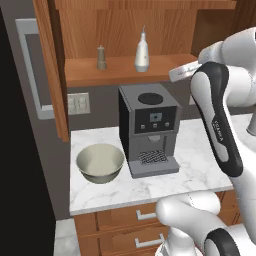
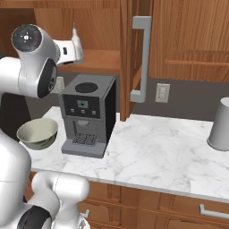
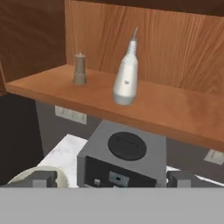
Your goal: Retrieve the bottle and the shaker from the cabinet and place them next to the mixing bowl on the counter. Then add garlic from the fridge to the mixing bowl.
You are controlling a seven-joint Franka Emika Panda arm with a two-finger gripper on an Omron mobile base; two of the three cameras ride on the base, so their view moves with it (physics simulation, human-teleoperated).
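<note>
Bottle and shaker wait on the cabinet shelf

Left base view: bottle (image 1: 142,54) and shaker (image 1: 101,58) stand upright, well apart, on the cabinet (image 1: 125,70) shelf; the mixing bowl (image 1: 100,163) sits on the surface (image 1: 200,165) beside a coffee machine (image 1: 148,129).

Right base view: the arm hides most of the bottle.

Hand view: gripper (image 3: 111,179) fingers stand wide apart, holding nothing, tips cut off below. The bottle looks light, stiff and smooth; I would grasp its rounded body, because the thin neck may slip.

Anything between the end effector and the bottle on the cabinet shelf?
Nothing visible. In the hand view the bottle stands upright on the shelf straight ahead of the open end effector; the shaker stands apart to its left, the coffee machine below.
</note>
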